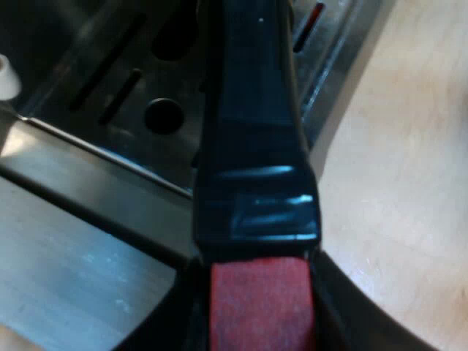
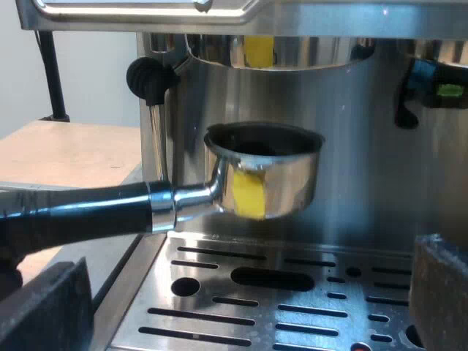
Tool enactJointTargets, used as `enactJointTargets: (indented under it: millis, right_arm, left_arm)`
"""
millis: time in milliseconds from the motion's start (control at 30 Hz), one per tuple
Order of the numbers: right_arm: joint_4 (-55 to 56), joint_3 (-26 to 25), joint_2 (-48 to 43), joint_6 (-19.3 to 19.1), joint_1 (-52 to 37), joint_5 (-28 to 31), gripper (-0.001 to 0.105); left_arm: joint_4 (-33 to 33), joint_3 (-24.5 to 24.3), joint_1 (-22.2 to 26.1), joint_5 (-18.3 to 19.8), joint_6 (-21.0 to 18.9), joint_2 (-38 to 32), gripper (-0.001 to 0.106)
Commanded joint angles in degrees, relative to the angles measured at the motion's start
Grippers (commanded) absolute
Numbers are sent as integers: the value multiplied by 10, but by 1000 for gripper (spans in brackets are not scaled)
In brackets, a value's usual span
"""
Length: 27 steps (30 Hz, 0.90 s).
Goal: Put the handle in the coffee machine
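1. Holder (image 2: 263,172) hangs in the air at the front of the machine (image 2: 351,183). Its basket is level, over the drip tray (image 2: 292,322) and just below the group head (image 2: 292,51). Basket and head are apart.
2. Left gripper (image 1: 259,322) holds the holder by the handle (image 1: 252,146). It clamps at the red end (image 1: 259,307), and the handle runs out from there over the tray slots.
3. Right gripper (image 2: 241,300) is wide apart and empty. Its fingers (image 2: 44,307) stand to either side over the tray, short of the basket.
4. Step in hand, as judged: the basket is brought under the head, but it is not yet raised into it. The holder is neither seated nor locked.
5. Next move, as judged:
   - Raise the basket straight up, level, until its rim enters the head.
   - Swing the handle sideways to lock it.
   - Keep the rim centred, because a tilt or an offset would likely make it strike the edge of the head.
6. Hidden or hard to make out:
   - The lugs on the rim and the slots inside the head do not show, so alignment cannot be confirmed.
   - Whether the basket sits squarely under the head in depth cannot be told.
   - The grip at the red end is cut off, so its depth cannot be judged.
   - The yellow patch on the basket is a piece of tape, like the yellow piece on the head.
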Motion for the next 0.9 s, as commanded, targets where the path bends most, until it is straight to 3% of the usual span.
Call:
enactJointTargets:
  millis: [33, 567, 900]
  right_arm:
    - [-8, 0, 0, -6, -2, 4, 89]
    - [-8, 0, 0, -5, -2, 4, 89]
    - [-8, 0, 0, -5, -2, 4, 89]
  left_arm:
    - [-11, -12, 1, 38, -4, -3, 0]
    - [-9, -54, -1, 64, -7, -3, 0]
    - [-21, -55, -2, 65, -7, -3, 0]
